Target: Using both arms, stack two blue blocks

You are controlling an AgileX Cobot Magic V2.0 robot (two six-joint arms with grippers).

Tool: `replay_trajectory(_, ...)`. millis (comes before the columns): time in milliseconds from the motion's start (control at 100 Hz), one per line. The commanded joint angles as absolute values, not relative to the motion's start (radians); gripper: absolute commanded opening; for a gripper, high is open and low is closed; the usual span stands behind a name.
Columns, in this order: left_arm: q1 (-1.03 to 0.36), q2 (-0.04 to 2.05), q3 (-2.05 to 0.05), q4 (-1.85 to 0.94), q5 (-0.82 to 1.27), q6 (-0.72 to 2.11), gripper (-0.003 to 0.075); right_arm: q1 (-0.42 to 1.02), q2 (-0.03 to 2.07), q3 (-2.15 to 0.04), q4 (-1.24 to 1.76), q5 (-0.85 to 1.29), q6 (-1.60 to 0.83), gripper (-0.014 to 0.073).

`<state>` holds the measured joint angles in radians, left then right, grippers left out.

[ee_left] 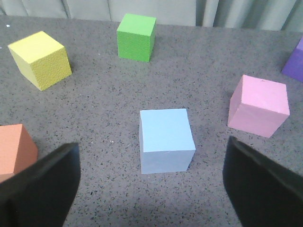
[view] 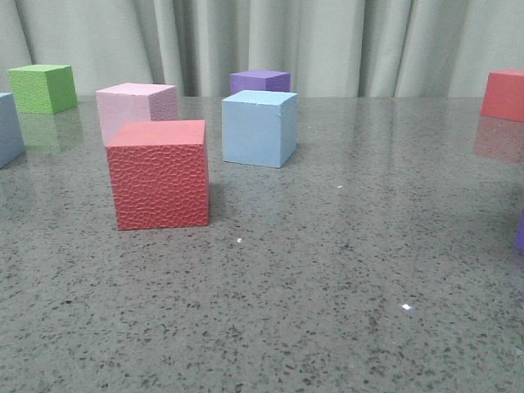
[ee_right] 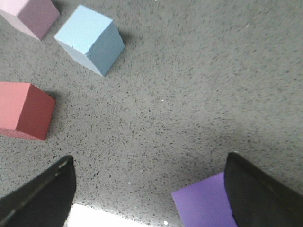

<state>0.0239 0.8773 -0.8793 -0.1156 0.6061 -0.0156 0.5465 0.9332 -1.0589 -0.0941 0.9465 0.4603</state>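
Observation:
One pale blue block (view: 259, 127) stands mid-table behind the red cube (view: 157, 173); it also shows far off in the right wrist view (ee_right: 90, 40). The second blue block (view: 6, 129) is cut off by the left edge of the front view. In the left wrist view it (ee_left: 165, 139) sits just ahead of my open left gripper (ee_left: 151, 189), centred between the fingers and untouched. My right gripper (ee_right: 149, 189) is open and empty above the bare table, with a purple cube (ee_right: 203, 203) by one finger. Neither gripper shows in the front view.
A pink cube (view: 135, 106), a purple cube (view: 260, 80), a green cube (view: 42, 88) and another red cube (view: 503, 94) stand on the grey speckled table. A yellow cube (ee_left: 40, 59) and an orange cube (ee_left: 14, 149) flank the left gripper's area. A curtain hangs behind.

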Motion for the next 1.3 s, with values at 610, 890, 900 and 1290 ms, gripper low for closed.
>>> replay_trajectory(610, 0.023, 1.407, -1.393, -0.171, 0.955, -0.023, 0.0589, 0.544, 0.67, -0.935, -0.143, 0.855, 0.447, 0.0631)
replay_trajectory(890, 0.023, 1.572, -1.52, -0.2, 1.073, -0.023, 0.0589, 0.544, 0.67, -0.935, -0.143, 0.843, 0.447, 0.0631)
replay_trajectory(900, 0.023, 1.576, -1.522, -0.2, 1.073, -0.023, 0.0589, 0.544, 0.67, -0.935, -0.143, 0.843, 0.447, 0.0631)
replay_trajectory(1290, 0.023, 1.654, -1.537, -0.207, 1.129, -0.023, 0.0589, 0.544, 0.67, -0.935, -0.143, 0.839, 0.447, 0.0631)
